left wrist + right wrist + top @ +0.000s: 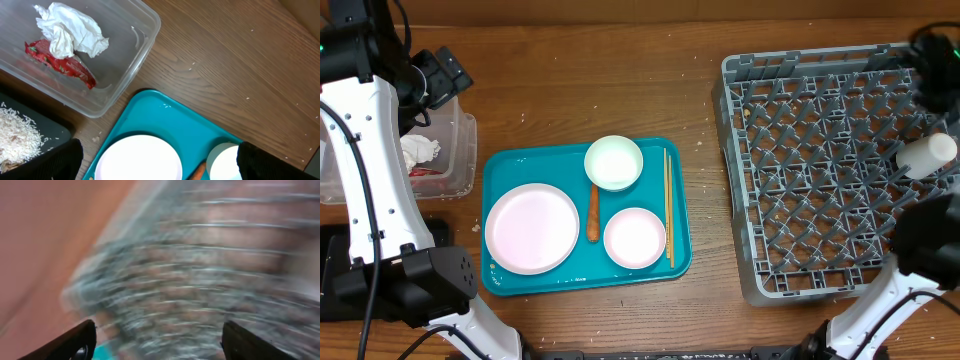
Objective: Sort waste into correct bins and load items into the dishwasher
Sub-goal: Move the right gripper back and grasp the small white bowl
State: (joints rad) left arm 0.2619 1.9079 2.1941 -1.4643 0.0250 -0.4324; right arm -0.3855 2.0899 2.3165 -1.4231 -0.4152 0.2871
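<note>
The clear tub (142, 47) holds a crumpled white napkin (70, 30) and a red wrapper (62, 64). Beside it, the black tray (55, 134) carries pale rice scraps (17, 135). On the teal tray (510, 170) lie a large plate (532, 228), a smaller plate (635, 238), a small bowl (614, 162) and an orange carrot (593, 212). My left gripper (157, 161) hangs open above the clear tub's edge, holding nothing. The grey dishwasher rack (840, 170) holds a little cup (930, 152). My right gripper (157, 340) is open over the rack, apart from the cup; its view is blurred.
A pair of wooden chopsticks (668, 205) lies along the teal tray's right side. Bare wooden table (700, 100) separates the teal tray from the rack. The white arm links (380, 180) stand at the left over the bins.
</note>
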